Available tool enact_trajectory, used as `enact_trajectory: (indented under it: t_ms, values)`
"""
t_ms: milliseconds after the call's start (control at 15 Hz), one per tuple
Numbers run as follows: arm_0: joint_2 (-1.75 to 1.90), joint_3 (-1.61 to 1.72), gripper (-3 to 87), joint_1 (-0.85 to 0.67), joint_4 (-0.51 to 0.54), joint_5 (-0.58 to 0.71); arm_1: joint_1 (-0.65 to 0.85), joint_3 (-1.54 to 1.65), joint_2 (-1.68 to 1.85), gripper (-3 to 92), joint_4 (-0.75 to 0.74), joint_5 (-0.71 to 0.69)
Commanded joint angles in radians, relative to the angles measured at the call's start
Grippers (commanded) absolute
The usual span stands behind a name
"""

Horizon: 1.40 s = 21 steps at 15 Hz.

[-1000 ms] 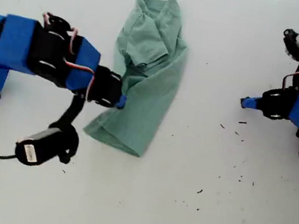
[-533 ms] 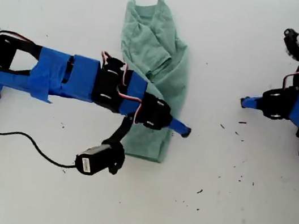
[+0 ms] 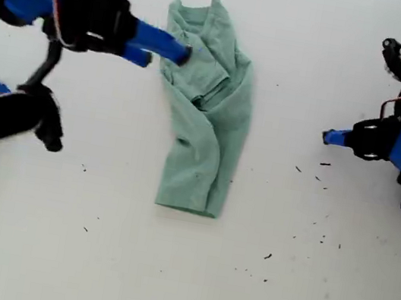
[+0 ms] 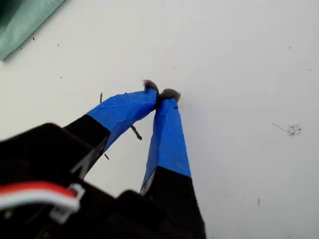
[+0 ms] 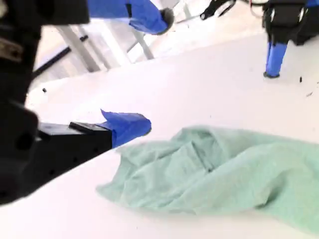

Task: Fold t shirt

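Now: your second gripper point(image 3: 184, 53) gapes empty over t shirt point(image 3: 204, 120), upper-centre exterior view | first gripper point(image 4: 160, 93) pinched empty | risk: snagging one layer, dragging fold apart.

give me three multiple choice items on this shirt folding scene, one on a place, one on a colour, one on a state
1. In the exterior view, my second gripper is
A. at the t shirt near its collar end
B. by the hem
C. off the table

2. The t shirt is
A. white
B. pale mint green
C. red

3. My first gripper jaws are
A. wide open
B. shut on the shirt
C. shut on nothing

Answers:
1 A, its tips hover over the cloth there.
2 B, clear in the exterior view.
3 C, the tips touch over bare table.
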Motion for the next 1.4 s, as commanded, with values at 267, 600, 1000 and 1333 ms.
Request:
enact_trajectory:
  t_ms: [267,600,1000,1333]
  values:
    - [0.591,1.160,-0.1,0.044,-0.345,-0.178,0.000,0.055,0.011,2.5,0.003,0.011]
    - [0.630,1.246,-0.1,0.058,-0.365,-0.227,0.000,0.057,0.011,2.5,0.005,0.017]
    - [0.273,0.595,-0.2,0.164,-0.184,-0.189,-0.224,-0.859,-0.772,2.9,0.087,-0.003]
    - [-0.451,-0.299,31.2,0.367,0.083,-0.086,-0.466,-1.870,-1.540,32.5,0.334,-0.008]
